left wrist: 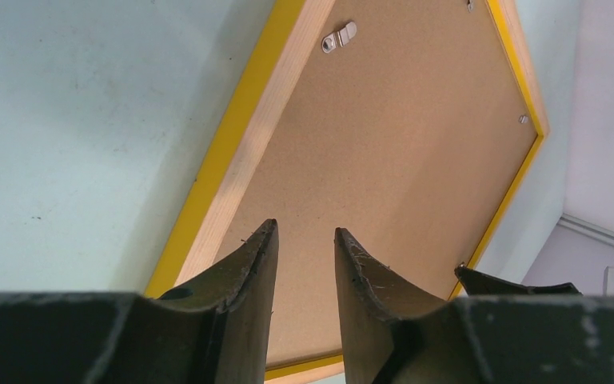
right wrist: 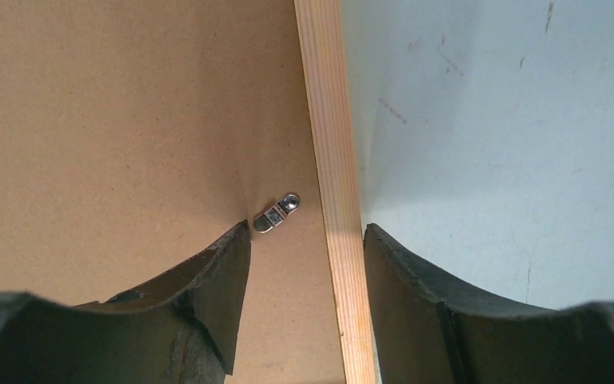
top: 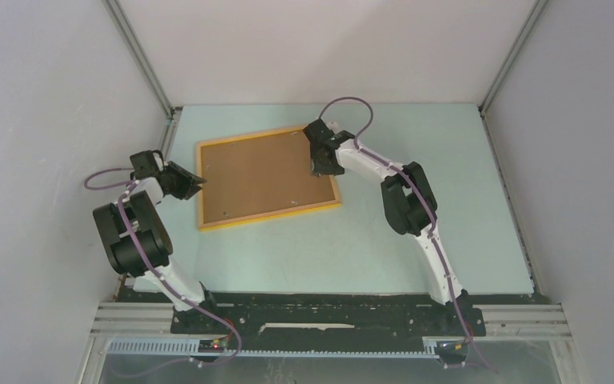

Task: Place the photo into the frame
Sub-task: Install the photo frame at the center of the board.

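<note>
Pale mint-green tabletop (top: 416,240) fills the floor of the booth, a few faint scuffs on it; plain white walls close in on the left (top: 40,96), at the back (top: 328,48) and on the right (top: 592,120); silver aluminium posts (top: 140,56) climb the back corners; an aluminium rail (top: 528,316) crosses the near edge; light soft and even, shadows mild.

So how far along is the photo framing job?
Done: backing board sits in the face-down frame. In hand: right gripper open astride the rim by a clip; left gripper hovers open. Left: unclear, no photo is visible.
</note>
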